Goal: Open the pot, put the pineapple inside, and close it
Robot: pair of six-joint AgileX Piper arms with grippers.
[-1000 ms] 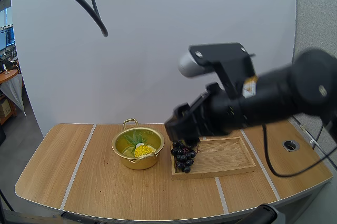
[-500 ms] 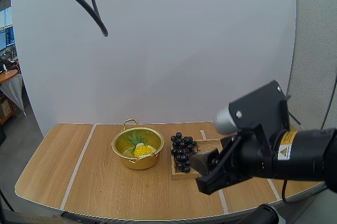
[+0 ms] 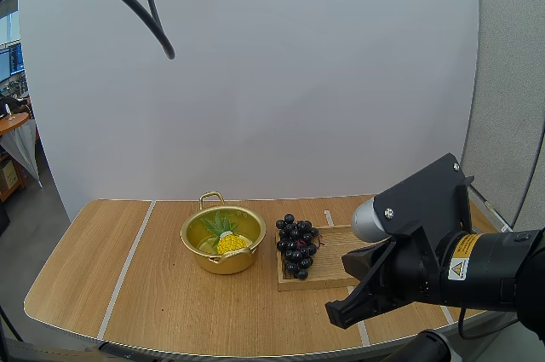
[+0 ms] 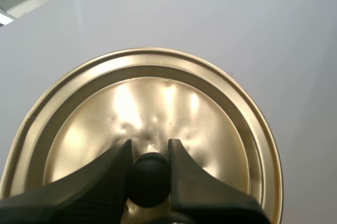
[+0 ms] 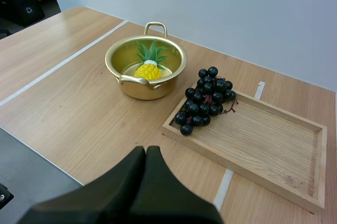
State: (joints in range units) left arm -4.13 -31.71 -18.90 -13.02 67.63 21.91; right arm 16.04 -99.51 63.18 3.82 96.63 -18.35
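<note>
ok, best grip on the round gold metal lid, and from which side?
The small black ball knob at the centre of the round gold lid, approached square-on from the knob face, one finger each side. The lid is a wide shallow disc with a thin rim, so the knob is likely the only part narrow enough to pinch. The left gripper holds it just so.

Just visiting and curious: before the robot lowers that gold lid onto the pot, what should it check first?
1. Pineapple inside the pot: ok.
2. Left gripper pinching the knob of the lid: ok.
3. Right gripper shut and away from the pot, near the table's front edge: ok.
4. Grapes on the wooden tray, apart from the pot's rim: ok.
5. Lid lined up over the pot: cannot tell.
</note>
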